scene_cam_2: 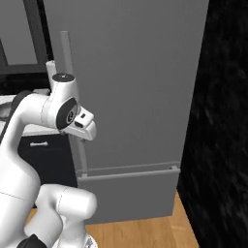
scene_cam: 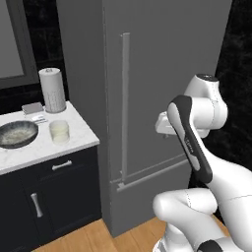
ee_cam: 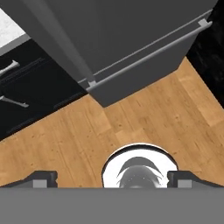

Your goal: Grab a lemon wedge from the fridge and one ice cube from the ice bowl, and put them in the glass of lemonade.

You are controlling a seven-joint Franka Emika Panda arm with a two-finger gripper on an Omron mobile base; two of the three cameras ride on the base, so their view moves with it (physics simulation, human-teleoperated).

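Fridge of smooth flat grey, door closed, claw spread wide over wood-plank floor, speckled ice bowl on marble counter

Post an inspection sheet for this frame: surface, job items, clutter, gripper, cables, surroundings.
Surface: white marble counter over dark cabinets, left of the fridge.
Job's things: fridge shut, bar handle untouched; ice bowl and glass of lemonade stand apart on the counter; lemon wedge nothing seen.
Clutter: paper towel roll and a small grey block behind the glass.
Gripper: gripper open, empty, pointing at the wood floor.
Cables: nothing seen.
Surroundings: black walls, fridge drawer shut.
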